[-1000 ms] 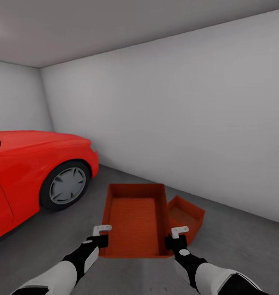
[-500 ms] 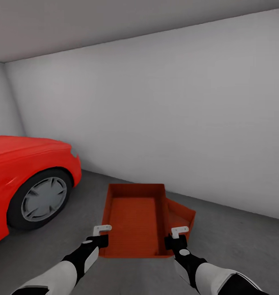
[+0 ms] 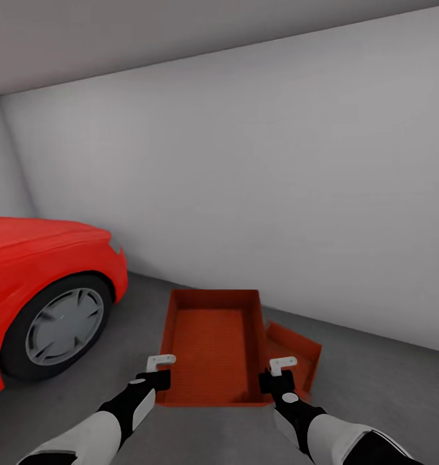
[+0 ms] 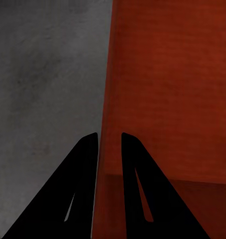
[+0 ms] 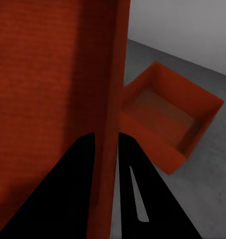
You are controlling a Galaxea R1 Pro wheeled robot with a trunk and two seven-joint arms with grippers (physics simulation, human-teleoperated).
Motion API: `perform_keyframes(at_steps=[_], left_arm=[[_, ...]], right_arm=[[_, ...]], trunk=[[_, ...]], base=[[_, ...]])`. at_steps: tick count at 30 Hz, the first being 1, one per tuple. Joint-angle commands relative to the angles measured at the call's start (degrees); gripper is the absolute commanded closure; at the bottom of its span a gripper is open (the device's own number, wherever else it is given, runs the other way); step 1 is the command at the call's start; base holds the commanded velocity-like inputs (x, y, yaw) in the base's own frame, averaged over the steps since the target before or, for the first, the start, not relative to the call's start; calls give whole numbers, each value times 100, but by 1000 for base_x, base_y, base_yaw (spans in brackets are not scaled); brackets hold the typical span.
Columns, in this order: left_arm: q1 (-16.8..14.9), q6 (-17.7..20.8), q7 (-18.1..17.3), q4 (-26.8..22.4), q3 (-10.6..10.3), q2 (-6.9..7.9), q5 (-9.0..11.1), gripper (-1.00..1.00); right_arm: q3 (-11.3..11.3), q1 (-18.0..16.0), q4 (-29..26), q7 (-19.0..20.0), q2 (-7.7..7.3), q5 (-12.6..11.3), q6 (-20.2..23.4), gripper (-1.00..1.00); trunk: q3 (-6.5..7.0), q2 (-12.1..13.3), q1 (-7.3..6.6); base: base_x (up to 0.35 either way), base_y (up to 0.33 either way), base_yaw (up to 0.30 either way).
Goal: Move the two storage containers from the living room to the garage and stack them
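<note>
Holding first storage container point(image 3: 213, 345) between my two arms, above garage floor point(image 3: 387, 387). Left gripper point(image 3: 160, 369) jaws clamped on its left wall; right gripper point(image 3: 281, 371) jaws clamped on its right wall. Its interior bare. Second storage container point(image 3: 296, 354) on floor just right of held one, partly hidden behind it, also bare inside. Red car point(image 3: 45, 284) at left; grey wall point(image 3: 277, 194) behind.
</note>
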Motion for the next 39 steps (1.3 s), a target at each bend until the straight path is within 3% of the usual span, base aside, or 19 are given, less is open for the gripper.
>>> perform_keyframes(at_steps=[1, 14, 39], left_arm=[[-3, -441, 52, -31, 176, -4, -33, 100], [-3, -440, 52, -28, 176, -4, -33, 100], [-3, -442, 52, -34, 176, -4, -33, 100]], right_arm=[[-154, -3, 4, 36, 16, 36, 13, 100], [-153, -3, 4, 36, 16, 41, 13, 100], [-153, -3, 4, 36, 16, 40, 13, 100]], trunk=[[-8, -6, 4], [-8, -6, 4], [-8, -6, 4]], base=[[312, 186, 0], [312, 186, -43], [307, 193, -273]])
